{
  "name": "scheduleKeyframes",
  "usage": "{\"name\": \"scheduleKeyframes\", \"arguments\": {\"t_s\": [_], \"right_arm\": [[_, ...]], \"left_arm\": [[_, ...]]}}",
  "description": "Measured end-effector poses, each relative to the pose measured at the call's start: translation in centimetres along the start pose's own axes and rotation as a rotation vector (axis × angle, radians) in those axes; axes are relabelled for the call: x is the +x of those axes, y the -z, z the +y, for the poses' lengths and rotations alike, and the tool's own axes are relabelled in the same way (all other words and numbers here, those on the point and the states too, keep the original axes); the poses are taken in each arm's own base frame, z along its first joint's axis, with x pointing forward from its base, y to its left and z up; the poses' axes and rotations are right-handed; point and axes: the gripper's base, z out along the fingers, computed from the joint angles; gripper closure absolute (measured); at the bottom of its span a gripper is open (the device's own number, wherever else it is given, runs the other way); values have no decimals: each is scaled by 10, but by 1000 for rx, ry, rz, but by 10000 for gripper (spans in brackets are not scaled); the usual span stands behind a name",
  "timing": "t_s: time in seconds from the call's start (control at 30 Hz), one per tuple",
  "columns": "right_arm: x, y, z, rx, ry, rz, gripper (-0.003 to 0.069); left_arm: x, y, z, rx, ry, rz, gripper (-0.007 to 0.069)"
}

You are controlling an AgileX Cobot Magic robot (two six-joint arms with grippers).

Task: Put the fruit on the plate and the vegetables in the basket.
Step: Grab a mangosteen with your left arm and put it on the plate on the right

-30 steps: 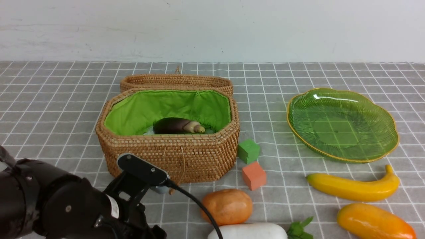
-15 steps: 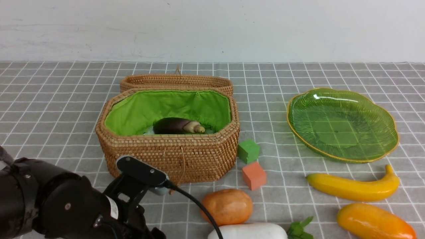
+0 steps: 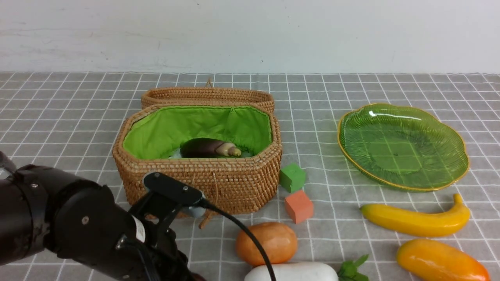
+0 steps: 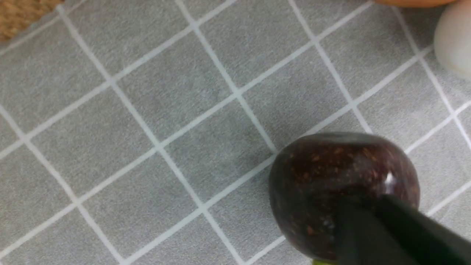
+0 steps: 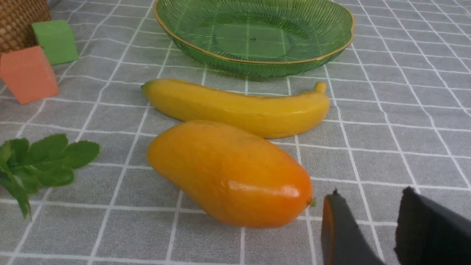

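Mangosteen, round, glossy, dark purple, lies on grey gridded cloth at our left gripper, closed but seemingly gripping nothing. We hold our right gripper open near the oblong orange-yellow mango, presumably awaiting fruit.

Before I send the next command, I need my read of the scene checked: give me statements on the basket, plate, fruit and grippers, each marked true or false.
The eggplant lies in the basket. True.
The banana is on the plate. False: the banana lies on the cloth.
The green cube is in the basket. False: it sits outside, beside it.
The right gripper is open. True.
The left gripper is wide open. False: it is shut, at the mangosteen.
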Motion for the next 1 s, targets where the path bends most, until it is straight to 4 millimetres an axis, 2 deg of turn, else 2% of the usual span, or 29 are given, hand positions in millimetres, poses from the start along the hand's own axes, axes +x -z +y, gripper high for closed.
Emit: {"name": "scheduleKeyframes", "arguments": {"t_s": [0.3, 0.43, 0.47, 0.63, 0.67, 0.73, 0.77, 0.83, 0.9, 0.97, 1.0], "right_arm": [[0, 0, 0, 0, 0, 0, 417], [0, 0, 0, 0, 0, 0, 417], [0, 0, 0, 0, 0, 0, 417], [0, 0, 0, 0, 0, 0, 417], [0, 0, 0, 0, 0, 0, 417], [0, 0, 0, 0, 0, 0, 417], [0, 0, 0, 0, 0, 0, 417], [0, 0, 0, 0, 0, 0, 417], [0, 0, 0, 0, 0, 0, 417], [0, 0, 0, 0, 0, 0, 417], [0, 0, 0, 0, 0, 0, 417]], "left_arm": [[-4, 1, 1, -12, -18, -24, 635], [-4, 2, 1, -15, -23, -30, 565], [-4, 3, 1, -15, -23, -33, 540], [-3, 22, -2, -1, 0, -81, 286], [-3, 24, -3, 9, 27, -87, 237], [-2, 25, -5, 39, 151, -84, 76], [0, 22, -6, 50, 215, -75, 26], [4, 17, -6, 57, 273, -60, -11], [17, 0, -3, 48, 340, 0, -41], [20, -7, -2, 41, 349, 13, -42], [25, -19, 0, 30, 365, 29, -36]]}}
